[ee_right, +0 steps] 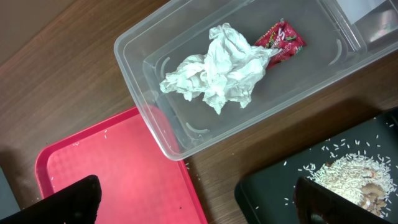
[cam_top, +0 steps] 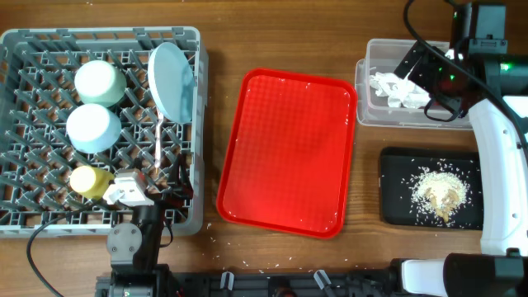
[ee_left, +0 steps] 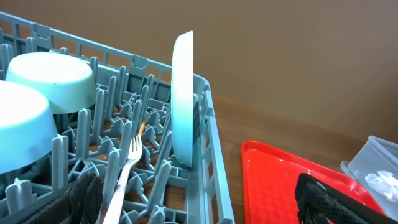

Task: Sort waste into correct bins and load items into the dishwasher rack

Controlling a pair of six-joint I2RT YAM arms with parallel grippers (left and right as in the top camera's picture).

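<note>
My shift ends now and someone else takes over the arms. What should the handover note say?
Left gripper: open, empty, over the rack.
Right gripper: open, empty, above the clear tub.
Loaded in the rack: plate on edge, green bowl, white bowl, yellow cup, fork.
Sorted: tissue and red wrapper in the tub, rice on the black tray.
Left: stray grains on the red tray. I cannot spot the chopsticks.
</note>
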